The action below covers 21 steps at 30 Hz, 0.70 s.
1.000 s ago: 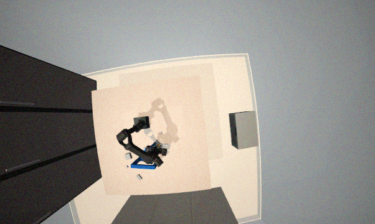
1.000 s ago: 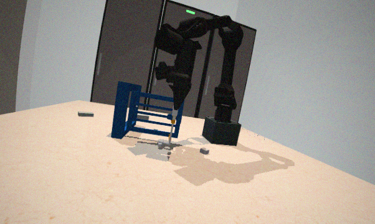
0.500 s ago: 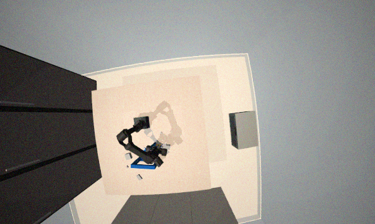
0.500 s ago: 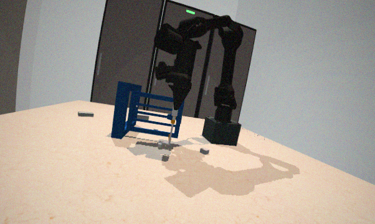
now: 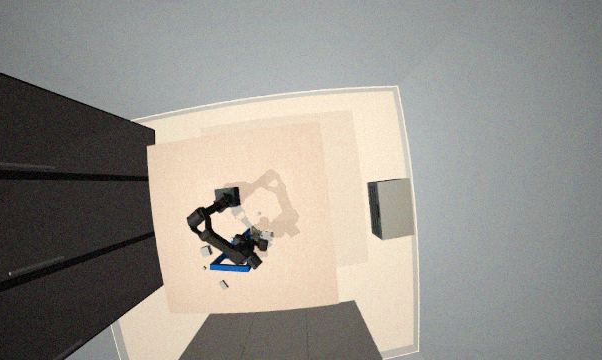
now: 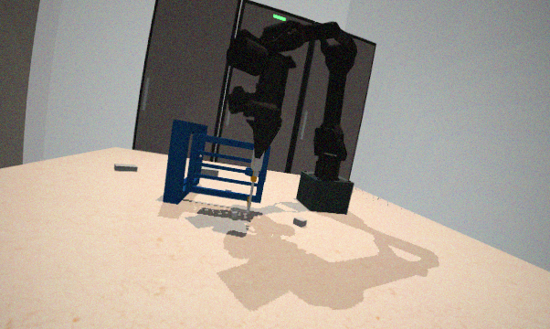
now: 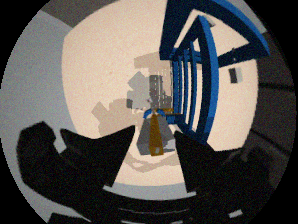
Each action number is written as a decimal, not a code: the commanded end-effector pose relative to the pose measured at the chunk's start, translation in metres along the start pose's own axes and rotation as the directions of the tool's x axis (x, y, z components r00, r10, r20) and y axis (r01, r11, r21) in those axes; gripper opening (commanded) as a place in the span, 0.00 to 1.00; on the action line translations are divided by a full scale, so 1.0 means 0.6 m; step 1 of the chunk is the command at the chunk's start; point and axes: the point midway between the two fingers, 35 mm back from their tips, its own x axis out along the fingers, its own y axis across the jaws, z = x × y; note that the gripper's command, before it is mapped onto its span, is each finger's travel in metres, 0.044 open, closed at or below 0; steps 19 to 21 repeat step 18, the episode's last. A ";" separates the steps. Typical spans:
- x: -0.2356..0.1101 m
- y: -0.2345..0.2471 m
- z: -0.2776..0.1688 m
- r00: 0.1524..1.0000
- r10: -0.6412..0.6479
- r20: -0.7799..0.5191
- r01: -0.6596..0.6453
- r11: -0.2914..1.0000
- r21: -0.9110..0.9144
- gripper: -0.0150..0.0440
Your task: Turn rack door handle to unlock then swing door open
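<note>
The blue rack frame [image 5: 229, 268] [image 6: 176, 160] [image 7: 212, 85] stands upright on the table. The thin pale door shows nearly edge-on in the exterior view, standing out from the frame's opening; its exact angle is unclear. The grey and orange handle [image 6: 256, 165] [image 7: 156, 135] is on the door, directly below my gripper in the exterior view. My gripper [image 6: 259, 154] [image 7: 154, 131] points down with its fingers apart. In the wrist view the handle shows in the gap between them, with space on both sides. Contact with the handle or door cannot be told.
Small grey blocks [image 5: 206, 251] [image 5: 224, 284] [image 6: 125, 167] [image 7: 235, 75] lie behind and beside the rack. Another small block [image 6: 300, 222] lies in front of the arm's dark base [image 6: 325, 194] [image 5: 227, 196]. The arm arches over the rack.
</note>
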 end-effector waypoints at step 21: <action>-0.054 0.002 0.002 1.000 -0.001 0.005 0.001 1.000 0.004 0.74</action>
